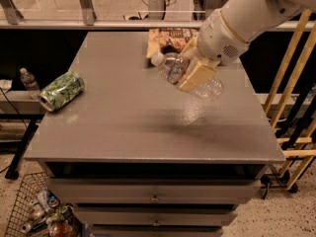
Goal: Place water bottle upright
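The water bottle [174,68] is a clear ribbed plastic bottle with a white cap. It is held tilted above the grey table [123,117], cap to the upper left, base to the lower right. My gripper [194,74] is shut on the bottle's middle, its tan fingers [197,76] across the body and hiding the label band. The bottle hangs over the right half of the table, and its shadow falls on the surface below.
A green patterned can [61,90] lies on its side near the table's left edge. A brown snack bag [170,37] lies at the back, behind the bottle. A small bottle [29,82] stands off the table at left. Wooden rails [286,93] stand at right.
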